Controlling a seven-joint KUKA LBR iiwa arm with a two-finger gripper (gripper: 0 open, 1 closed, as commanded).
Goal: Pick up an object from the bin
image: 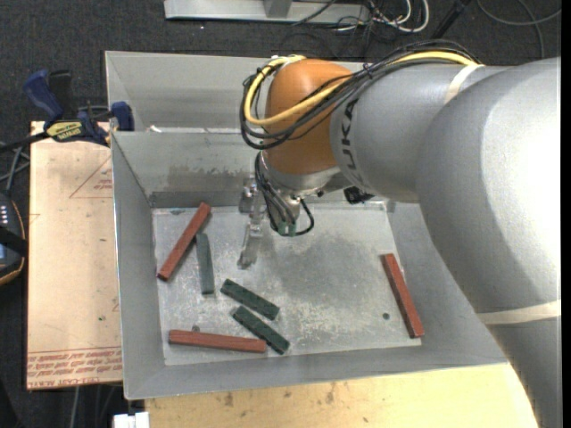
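My gripper (247,255) hangs under the orange wrist cover, low over the bin floor in its upper middle part, above bare floor. Nothing shows in its grasp. To its left a thin dark green bar (205,264) lies nearly upright in the picture. Beside that one, a longer red bar (185,241) leans diagonally toward the back right. Just below the gripper a short dark green bar (250,299) lies slanted on the floor.
Another dark green bar (260,328) and a red bar (217,341) lie along the front edge of the floor. A third red bar (401,294) lies by the right wall. The arm covers the upper right of the bin.
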